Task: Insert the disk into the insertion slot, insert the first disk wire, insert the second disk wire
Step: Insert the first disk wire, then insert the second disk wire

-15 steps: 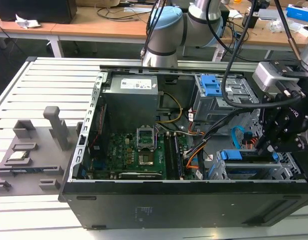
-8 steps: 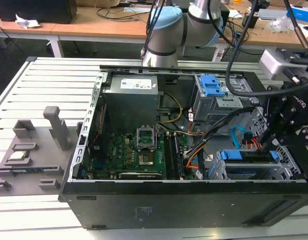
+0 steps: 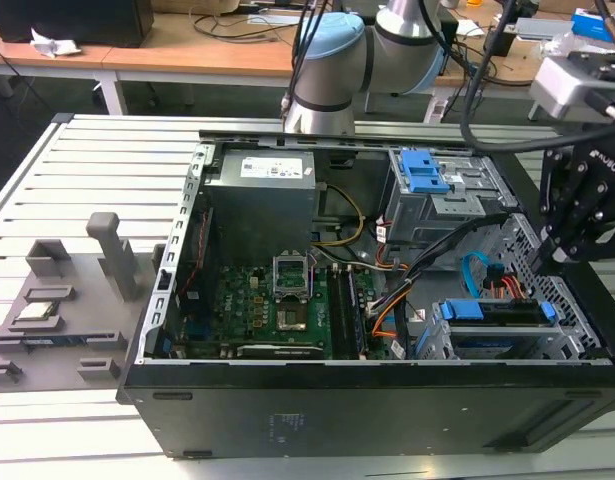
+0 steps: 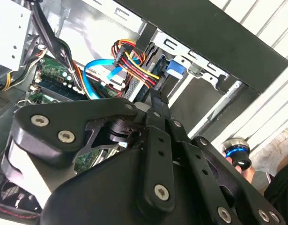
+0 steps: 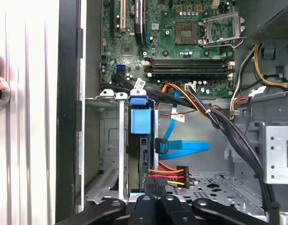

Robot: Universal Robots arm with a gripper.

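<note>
Pincer (image 5: 152, 185) partly out of frame

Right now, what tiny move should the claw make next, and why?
Probably a small push of the claw toward the drive, to press the orange-red wires home. The drive already sits in its slot, the claw is right beside that bundle, and I cannot tell whether the wires are fully plugged in.

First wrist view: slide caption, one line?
Shut pincer beside the first disk wire; disk in the insertion slot, second disk wire reaching its edge, motherboard beyond.
</note>
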